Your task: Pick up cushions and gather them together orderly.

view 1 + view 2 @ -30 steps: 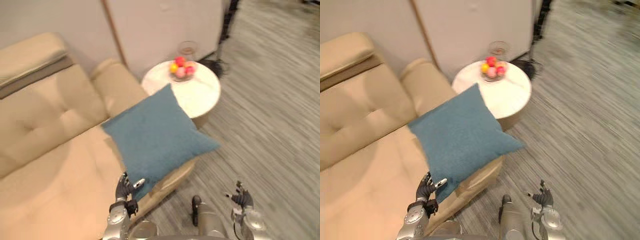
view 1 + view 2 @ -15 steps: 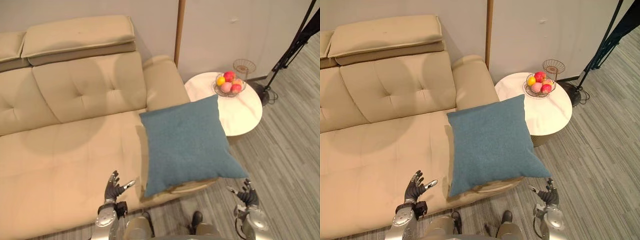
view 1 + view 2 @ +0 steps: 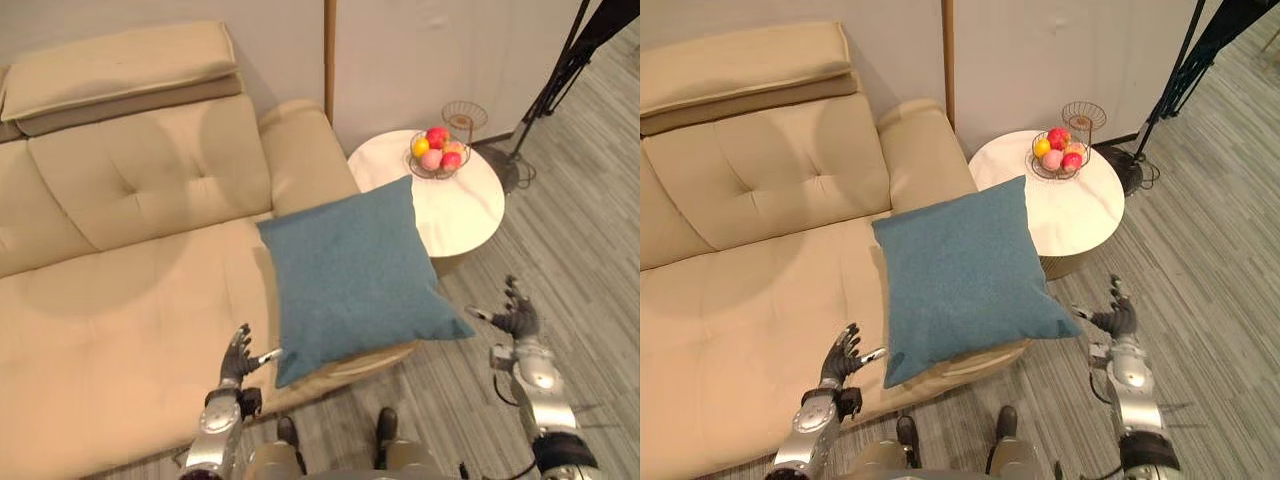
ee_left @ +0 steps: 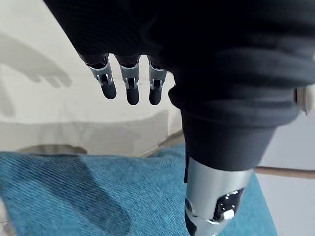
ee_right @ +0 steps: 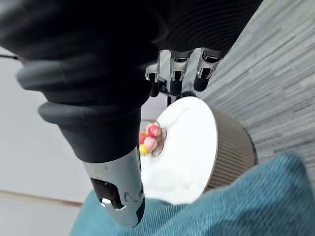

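Two hands flank one cushion, and neither grasps it. The left hand [image 3: 240, 358] hovers over the sofa [image 3: 130, 270] seat, fingers straight and spread. Its thumb reaches toward the cushion's 7 o'clock corner, just beside it; I cannot tell whether it touches. The right hand [image 3: 517, 318] is likewise released, fingers fanned, and hangs over the floor [image 3: 590, 250] just beside the cushion's 4 o'clock corner.

The blue cushion [image 3: 355, 270] lies flat on the right end of the sofa. Its near edge overhangs the seat front, and its 1 o'clock corner points at the round white counter [image 3: 470, 210], where a fruit basket [image 3: 435, 153] stands.

The step in hand looks like the approach to a two-handed pick-up. To do it well:
- Slide the fingers of both hands under the overhanging near edge, where there is room beneath.
- Set the thumbs on top and close both hands together, so the cushion does not swivel.
- Take the two near corners evenly; soft stuffing probably sags between the hands, so a level lift helps.
- Draw it toward 6 o'clock before raising it, to keep the far corner clear of the fruit basket.

Half a second ago the right hand sat lower, below the cushion's 4 o'clock corner; it is now raised level with that corner. The left hand keeps about the same place by the 7 o'clock corner. The cushion lies as it did; the slight shift of sofa and counter comes from the camera moving.
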Robot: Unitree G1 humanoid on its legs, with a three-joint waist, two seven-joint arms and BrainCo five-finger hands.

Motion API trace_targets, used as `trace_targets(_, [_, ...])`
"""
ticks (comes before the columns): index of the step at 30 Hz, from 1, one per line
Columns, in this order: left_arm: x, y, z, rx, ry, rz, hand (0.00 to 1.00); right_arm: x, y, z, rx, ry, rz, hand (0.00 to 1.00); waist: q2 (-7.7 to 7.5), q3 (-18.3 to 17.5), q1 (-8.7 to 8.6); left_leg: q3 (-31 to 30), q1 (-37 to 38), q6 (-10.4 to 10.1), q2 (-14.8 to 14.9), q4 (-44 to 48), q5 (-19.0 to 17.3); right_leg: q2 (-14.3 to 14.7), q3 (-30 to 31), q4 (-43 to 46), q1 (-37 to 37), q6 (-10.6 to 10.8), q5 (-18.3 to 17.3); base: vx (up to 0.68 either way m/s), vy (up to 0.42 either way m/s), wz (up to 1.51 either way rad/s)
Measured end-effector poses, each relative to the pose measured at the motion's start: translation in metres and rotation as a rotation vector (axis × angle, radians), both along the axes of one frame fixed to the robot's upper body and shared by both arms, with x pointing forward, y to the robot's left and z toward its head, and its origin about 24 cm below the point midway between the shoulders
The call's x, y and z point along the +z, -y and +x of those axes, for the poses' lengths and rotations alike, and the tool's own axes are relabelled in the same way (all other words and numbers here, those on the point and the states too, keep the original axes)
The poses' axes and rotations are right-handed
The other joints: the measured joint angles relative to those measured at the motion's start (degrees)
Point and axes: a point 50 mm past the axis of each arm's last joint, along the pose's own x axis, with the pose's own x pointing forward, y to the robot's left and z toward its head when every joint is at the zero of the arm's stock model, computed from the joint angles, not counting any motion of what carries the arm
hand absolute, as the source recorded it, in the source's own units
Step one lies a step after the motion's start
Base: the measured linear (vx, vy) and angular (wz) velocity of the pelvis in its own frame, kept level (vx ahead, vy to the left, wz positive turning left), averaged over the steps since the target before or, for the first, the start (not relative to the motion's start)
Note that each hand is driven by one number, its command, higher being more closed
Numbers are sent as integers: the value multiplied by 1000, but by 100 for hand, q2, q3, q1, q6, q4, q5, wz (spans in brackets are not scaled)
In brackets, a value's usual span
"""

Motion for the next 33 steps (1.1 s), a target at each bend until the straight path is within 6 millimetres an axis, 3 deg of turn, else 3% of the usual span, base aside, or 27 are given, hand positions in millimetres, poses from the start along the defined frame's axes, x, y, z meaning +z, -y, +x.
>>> trace_targets(3, [24,20,40,-73,99,-22,0,16,-29,36,132,18,-23,0,13,209,17,-101,-433,37,19,219,32,-6,-35,4,-274,-57,121,-80,10,16])
trace_targets(4, [39,29,59,-100,150,-29,0,31,-40,52,173,54,-36,0,18,389,18,-152,-603,56,30,330,45,-6,-37,10,-367,-70,188,-133,17,17])
trace_targets(5, [52,35,74,-112,189,-36,100,44,-49,65,199,86,-45,0,9,486,30,-177,-793,76,30,410,59,-16,-40,30,-505,-74,208,-136,18,17])
trace_targets(6, [59,38,82,-112,209,-39,100,52,-53,73,210,107,-48,0,14,567,31,-182,-878,87,31,460,67,-19,-50,34,-560,-82,236,-139,20,10])
trace_targets(7, [70,41,94,-101,235,-45,100,65,-60,85,219,141,-38,100,12,736,31,-185,-954,98,32,499,100,-23,-42,47,-629,-105,283,-130,16,3])
trace_targets(11, [109,45,130,-50,320,-87,100,100,-77,112,206,218,-6,100,16,1095,31,-246,-1272,134,19,531,266,-52,-29,236,-996,-129,324,-144,0,5])
trace_targets(13, [121,43,137,-25,350,-117,100,111,-80,116,192,252,14,100,19,1177,31,-257,-1321,126,28,496,334,-37,-21,240,-1067,-158,369,-106,-17,0])
trace_targets(19, [148,42,146,5,437,-184,100,129,-87,117,208,332,58,100,25,1284,7,-248,-1390,55,112,421,420,51,31,297,-1222,-187,403,-52,-24,-6])
trace_targets(22, [167,44,146,0,522,-208,100,138,-93,107,248,407,69,100,21,1343,16,-243,-1355,33,141,364,462,90,47,299,-1223,-188,402,9,-11,-2])
trace_targets(25, [182,41,133,-8,620,-227,100,131,-99,86,285,450,92,100,21,1342,31,-183,-1249,22,148,280,472,113,131,295,-1186,-189,400,60,4,-7])
trace_targets(27, [181,39,122,-11,643,-235,100,124,-101,75,296,454,106,100,21,1342,16,-179,-1133,22,146,226,471,120,141,277,-1088,-188,399,78,18,-3])
trace_targets(31, [157,37,75,-19,643,-236,100,104,-112,30,325,470,154,100,19,1283,12,-207,-492,14,86,-107,466,113,123,180,-515,-136,221,86,23,7])
trace_targets(33, [142,32,51,7,622,-240,100,99,-121,13,355,473,180,100,28,1015,19,-202,-405,9,70,-219,468,113,122,169,-469,-116,163,80,22,2])
